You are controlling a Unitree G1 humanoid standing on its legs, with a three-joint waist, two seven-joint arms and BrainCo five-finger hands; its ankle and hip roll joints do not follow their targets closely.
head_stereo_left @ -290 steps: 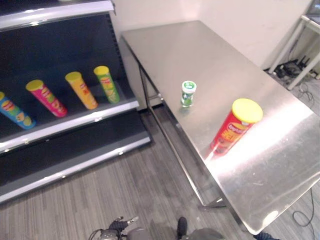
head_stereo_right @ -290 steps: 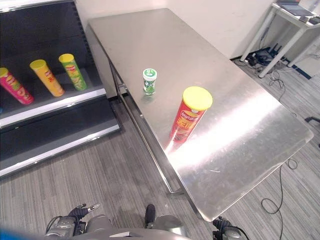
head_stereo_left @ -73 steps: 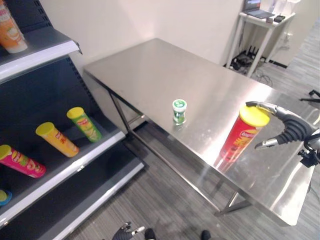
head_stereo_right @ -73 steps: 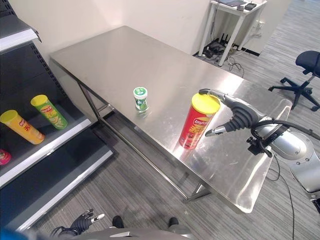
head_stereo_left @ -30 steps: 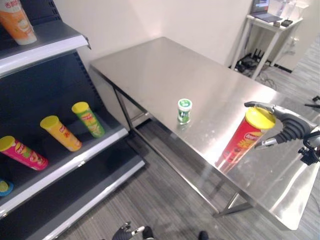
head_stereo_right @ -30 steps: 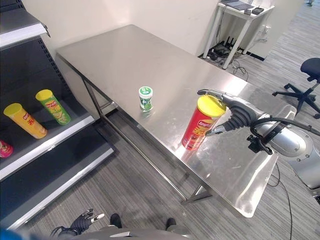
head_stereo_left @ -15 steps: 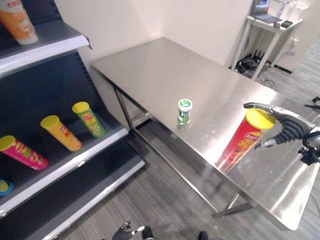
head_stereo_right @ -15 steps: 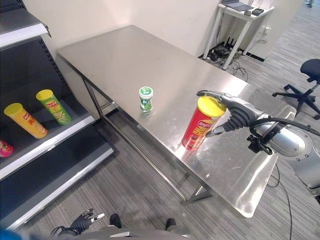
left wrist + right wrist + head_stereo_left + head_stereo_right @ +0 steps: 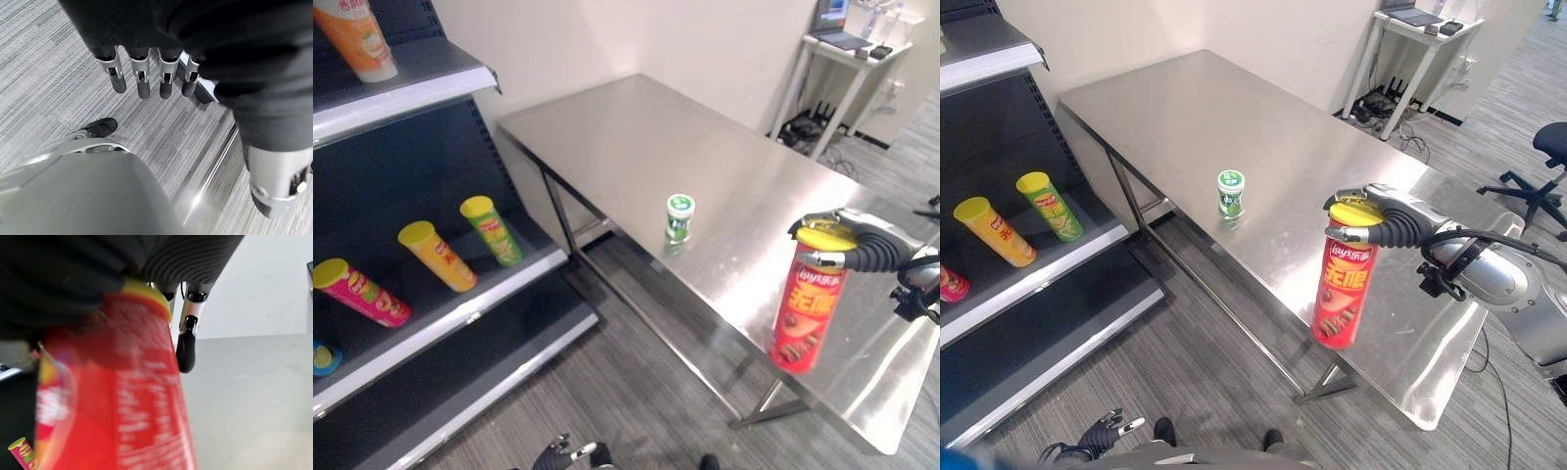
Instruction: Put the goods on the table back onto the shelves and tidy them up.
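Note:
A red chip can [image 9: 1343,290] with a yellow lid hangs upright just above the front part of the steel table [image 9: 1195,108]. My right hand [image 9: 1393,224] is shut round its top; the right wrist view has the can [image 9: 122,401] close against the palm, one finger [image 9: 186,345] beyond it. A small green jar [image 9: 679,215] with a white lid stands mid-table. On the dark shelf [image 9: 460,318] to the left stand a green can [image 9: 491,230], an orange can [image 9: 437,257] and a pink can [image 9: 362,292]. My left hand [image 9: 142,73] hangs low over the floor, fingers straight.
An orange bottle [image 9: 357,39] stands on the upper shelf. A blue can [image 9: 321,357] peeks in at the shelf's far left. A white desk [image 9: 847,44] with a laptop stands at the back right and an office chair [image 9: 1552,147] at the far right. Grey floor lies between shelf and table.
My right hand has closed round the red can's top and lifted it off the table; the can went from standing to hanging upright. The green jar has stayed put.

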